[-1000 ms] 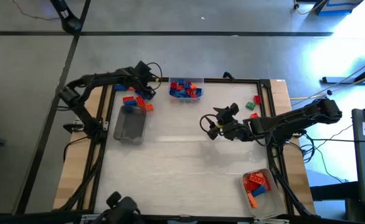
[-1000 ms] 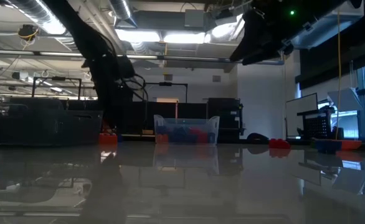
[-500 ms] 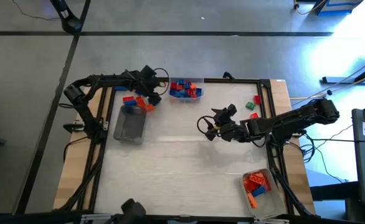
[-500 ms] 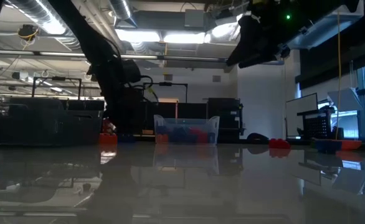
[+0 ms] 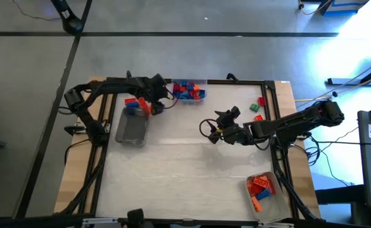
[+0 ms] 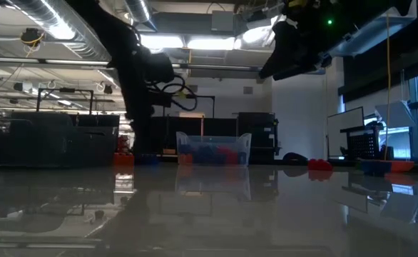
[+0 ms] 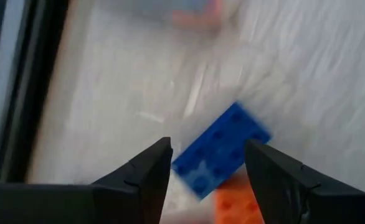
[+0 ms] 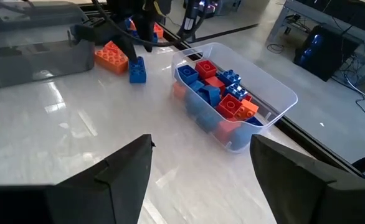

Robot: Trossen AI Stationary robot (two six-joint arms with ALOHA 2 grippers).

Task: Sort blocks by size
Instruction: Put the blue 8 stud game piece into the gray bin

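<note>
Three clear trays [image 5: 132, 126] [image 5: 188, 90] [image 5: 264, 193] (one per side) on a pale table [image 5: 185, 171].

Blurred tray [image 7: 192, 12] beyond blue brick [image 7: 220, 149]

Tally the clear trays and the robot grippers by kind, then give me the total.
clear trays: 3 (far tray, left tray, near-right tray)
grippers: 2 (left gripper, right gripper)
total: 5
</note>
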